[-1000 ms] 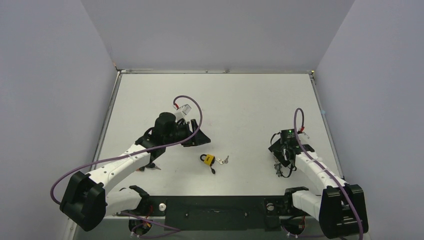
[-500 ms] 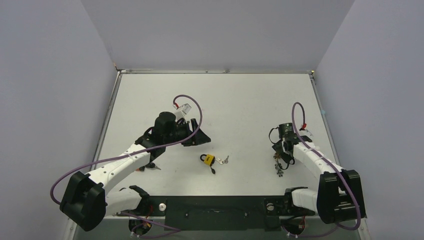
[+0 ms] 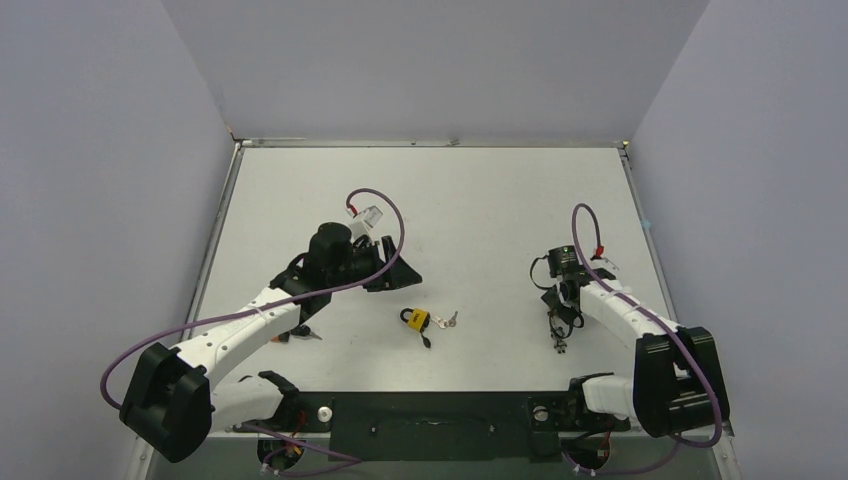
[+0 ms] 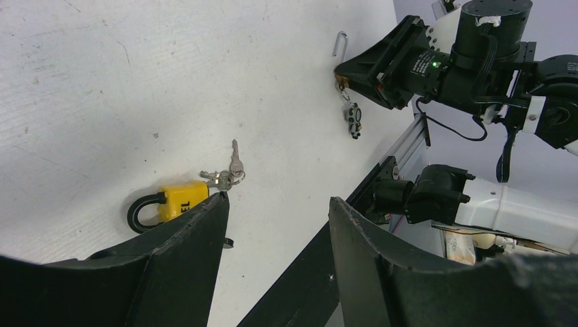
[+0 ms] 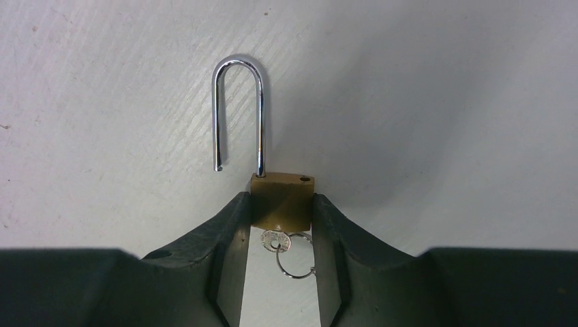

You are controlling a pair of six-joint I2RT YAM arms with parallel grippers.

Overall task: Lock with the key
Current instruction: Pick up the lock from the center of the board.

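My right gripper (image 5: 281, 208) is shut on a small brass padlock (image 5: 283, 199). Its silver shackle (image 5: 238, 109) stands open and points away from the fingers over the white table. A key (image 5: 275, 240) with a ring sits in the lock's bottom, between my fingers. From above, the right gripper (image 3: 553, 303) is at the right of the table with keys dangling below it. It also shows in the left wrist view (image 4: 343, 70). My left gripper (image 3: 400, 274) is open and empty, just up-left of a yellow padlock (image 3: 417, 320) with its own keys (image 3: 448, 320).
In the left wrist view the yellow padlock (image 4: 178, 199) lies flat with a closed black shackle, its keys (image 4: 228, 174) beside it. The black base rail (image 3: 430, 412) runs along the near edge. Grey walls enclose the table.
My right gripper has turned a little but stayed in about the same place, and now holds the brass padlock. The left arm and the yellow padlock have not moved.
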